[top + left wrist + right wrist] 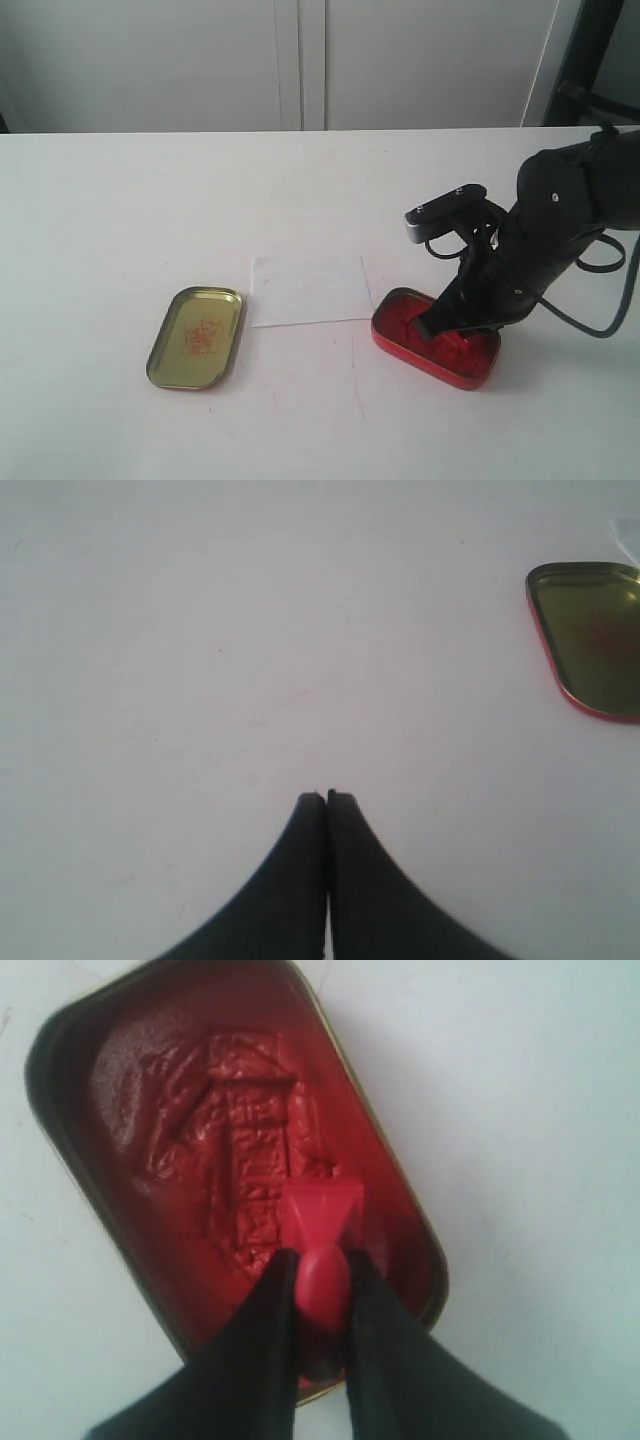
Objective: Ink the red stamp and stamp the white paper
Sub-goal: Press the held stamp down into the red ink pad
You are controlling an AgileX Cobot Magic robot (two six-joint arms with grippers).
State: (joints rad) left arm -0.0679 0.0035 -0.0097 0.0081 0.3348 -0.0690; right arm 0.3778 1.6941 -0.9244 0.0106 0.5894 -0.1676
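My right gripper (322, 1265) is shut on the knob of the red stamp (322, 1220), whose square base rests on the red ink paste inside the open red tin (120, 1050). In the exterior view the right gripper (440, 322) reaches down into that tin (392, 320) at the right of centre; the stamp itself is hidden there by the fingers. The white paper (308, 290) lies flat just left of the tin, touching or nearly touching its corner. My left gripper (327, 798) is shut and empty over bare tabletop.
A shallow gold-coloured tin lid (196, 337) lies open side up to the left of the paper, also seen at the edge of the left wrist view as the lid (592, 635). The white tabletop (120, 220) ends against a white cabinet wall (300, 60).
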